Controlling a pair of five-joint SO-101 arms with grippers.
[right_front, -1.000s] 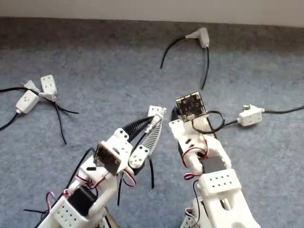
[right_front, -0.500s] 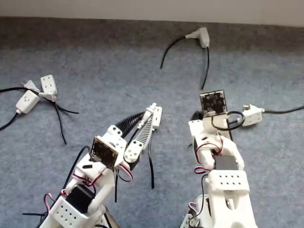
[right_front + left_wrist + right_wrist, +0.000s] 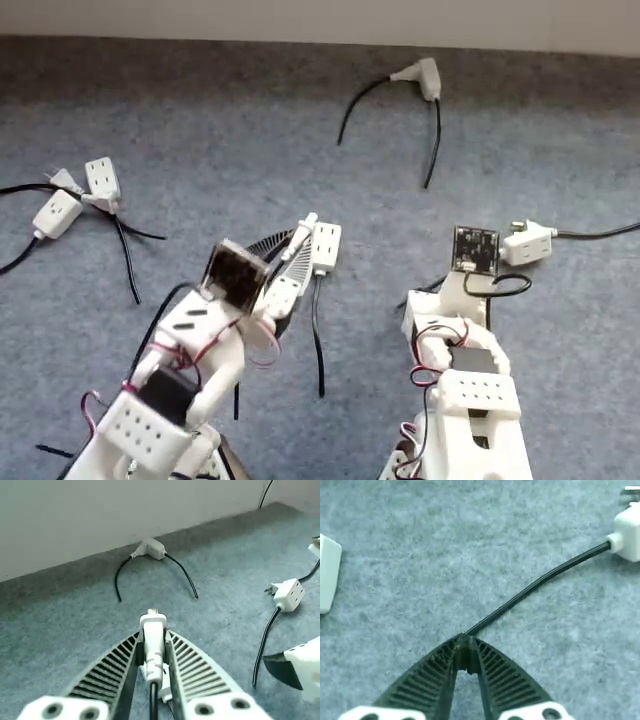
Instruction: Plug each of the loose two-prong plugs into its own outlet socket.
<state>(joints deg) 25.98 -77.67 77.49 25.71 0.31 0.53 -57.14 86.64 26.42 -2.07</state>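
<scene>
Far left: boxy white socket blocks with black leads, flat on grey felt-like carpet. Centre: left gripper, ribbed jaws pinching held plug, white, rectangular, raised off carpet. Right: right gripper, jaws pressed onto thin black cord of socket block, white, lying on carpet.

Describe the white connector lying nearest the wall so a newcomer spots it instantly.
Start at the pale wall along the grey carpet's far edge. Just before it lies a white angled connector with two black cord stubs curving toward the arms. Unlike the other white pieces, it sits alone, far from both arms.
</scene>
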